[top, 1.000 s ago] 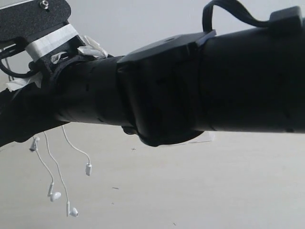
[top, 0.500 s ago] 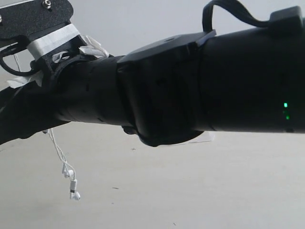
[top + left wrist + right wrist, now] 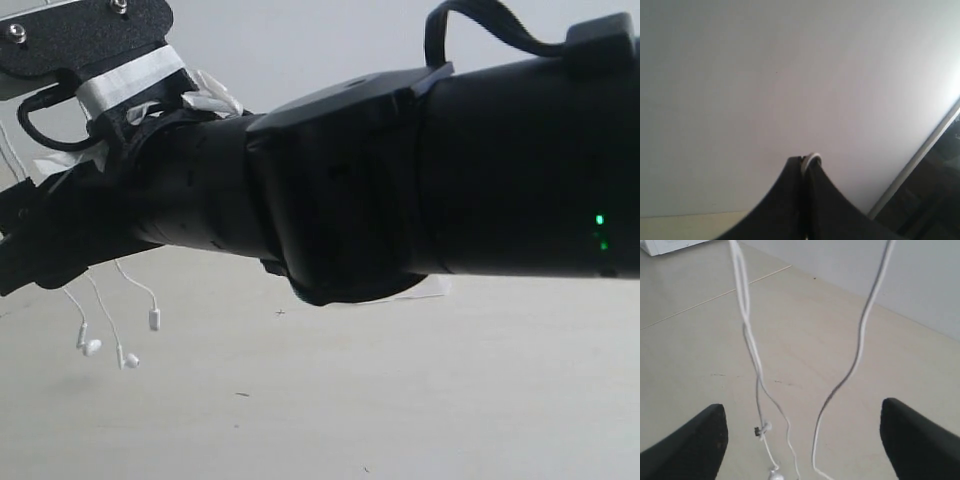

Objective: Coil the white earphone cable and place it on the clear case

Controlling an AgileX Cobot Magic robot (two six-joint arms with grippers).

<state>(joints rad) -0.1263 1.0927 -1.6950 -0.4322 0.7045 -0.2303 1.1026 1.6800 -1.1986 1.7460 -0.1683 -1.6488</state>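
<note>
The white earphone cable (image 3: 92,347) hangs in the air at the lower left of the exterior view, its two earbuds and a small end piece dangling above the table. In the left wrist view my left gripper (image 3: 805,162) is shut, with a short loop of the white earphone cable (image 3: 813,158) pinched at its tip. My right gripper (image 3: 802,440) is open wide. Strands of the white earphone cable (image 3: 745,320) hang between its fingers (image 3: 690,445) without touching them. The clear case is mostly out of view.
A thick black arm (image 3: 430,180) crosses the whole exterior view and hides part of the table. A black bracket wrapped in white tape (image 3: 120,80) sits at the top left. A pale flat edge (image 3: 432,289) peeks from under the arm. Beige tabletop (image 3: 400,400) lies below.
The dangling earbuds have swung and now hang higher and further left than a second ago. The taped bracket at the top left has shifted right.
</note>
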